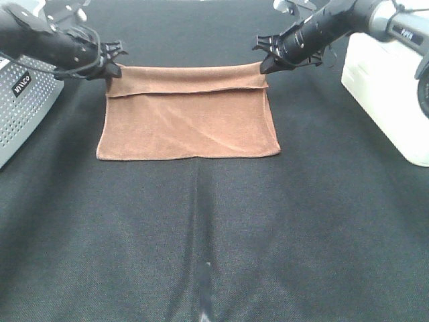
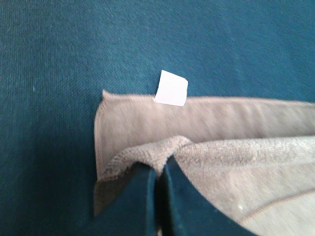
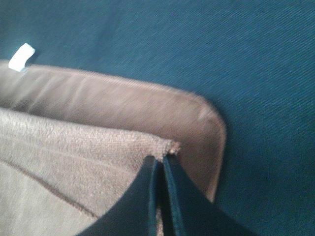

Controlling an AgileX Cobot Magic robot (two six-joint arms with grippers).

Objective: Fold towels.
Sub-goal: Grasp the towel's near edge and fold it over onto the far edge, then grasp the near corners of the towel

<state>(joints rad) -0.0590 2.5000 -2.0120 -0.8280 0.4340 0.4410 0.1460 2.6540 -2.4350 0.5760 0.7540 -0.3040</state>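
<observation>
Exterior high view: brown towel (image 1: 188,124) on black cloth (image 1: 315,228), far edge held up by both grippers, far half of table, long axis left-right. Left gripper (image 1: 112,69) clenched on upper layer's far-left corner, right gripper (image 1: 266,62) clenched on far-right corner. Near edge lies toward camera, equally distant from both. White tag (image 2: 171,88) blank. Print on grey box (image 1: 20,94) unreadable.

A short white word stands sideways on the grey perforated box (image 1: 20,100), too small to read surely. White letters on the right arm (image 1: 402,28) are blurred. The towel (image 2: 236,118) tag (image 2: 171,88) is plain white.
</observation>
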